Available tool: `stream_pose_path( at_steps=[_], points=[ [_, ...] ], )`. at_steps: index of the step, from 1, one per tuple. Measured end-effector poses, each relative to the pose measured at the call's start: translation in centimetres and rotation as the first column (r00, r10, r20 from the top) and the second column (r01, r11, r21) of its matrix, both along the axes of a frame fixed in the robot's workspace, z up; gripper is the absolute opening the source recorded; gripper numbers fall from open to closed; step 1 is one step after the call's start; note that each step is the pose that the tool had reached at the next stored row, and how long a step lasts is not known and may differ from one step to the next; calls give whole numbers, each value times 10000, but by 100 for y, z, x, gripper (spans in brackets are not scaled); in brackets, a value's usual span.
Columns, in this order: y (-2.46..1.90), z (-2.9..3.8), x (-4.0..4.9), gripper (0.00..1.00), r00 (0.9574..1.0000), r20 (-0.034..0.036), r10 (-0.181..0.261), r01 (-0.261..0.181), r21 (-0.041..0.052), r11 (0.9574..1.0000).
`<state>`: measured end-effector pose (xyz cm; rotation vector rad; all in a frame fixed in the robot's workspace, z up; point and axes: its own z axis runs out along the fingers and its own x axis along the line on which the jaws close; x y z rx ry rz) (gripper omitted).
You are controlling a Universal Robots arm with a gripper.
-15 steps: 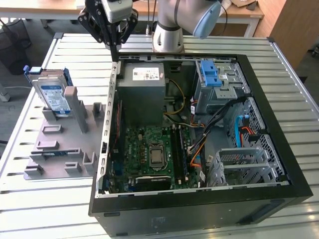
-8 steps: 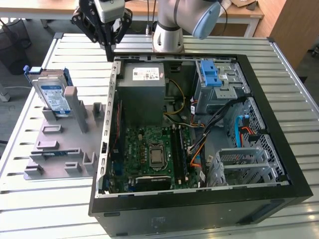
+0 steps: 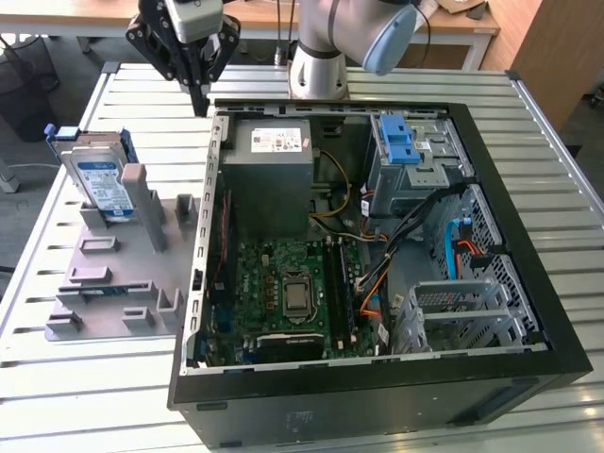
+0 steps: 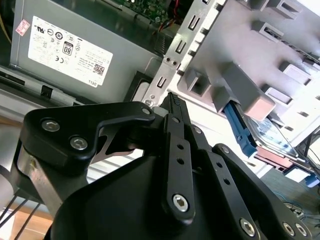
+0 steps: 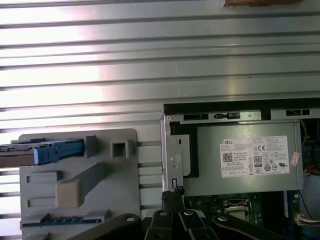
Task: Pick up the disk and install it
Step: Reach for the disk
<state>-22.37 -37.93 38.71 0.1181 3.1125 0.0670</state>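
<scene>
On the surface (image 3: 85, 387), at the exterior view's left, the disk (image 3: 99, 179) stood upright in its grey holder (image 3: 104, 283), not yet picked up. We saw the claw (image 3: 200, 94) pinched shut and empty, hovering near the corner of the open computer case (image 3: 377, 396), well apart from the disk.

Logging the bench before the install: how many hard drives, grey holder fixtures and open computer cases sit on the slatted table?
Hard drives: 1
Grey holder fixtures: 1
Open computer cases: 1
Total: 3
</scene>
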Motion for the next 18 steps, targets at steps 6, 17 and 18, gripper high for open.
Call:
stream_pose_path(
  at_steps=[6, 17, 18],
  points=[
    [19, -10, -92, 10, 10000, 1, 1, -1, 0, 10000],
    [36, -29, -285, 10, 10000, 0, 1, -1, 0, 10000],
    [38, -31, -304, 10, 10000, 0, 2, -2, 0, 10000]
  ],
)
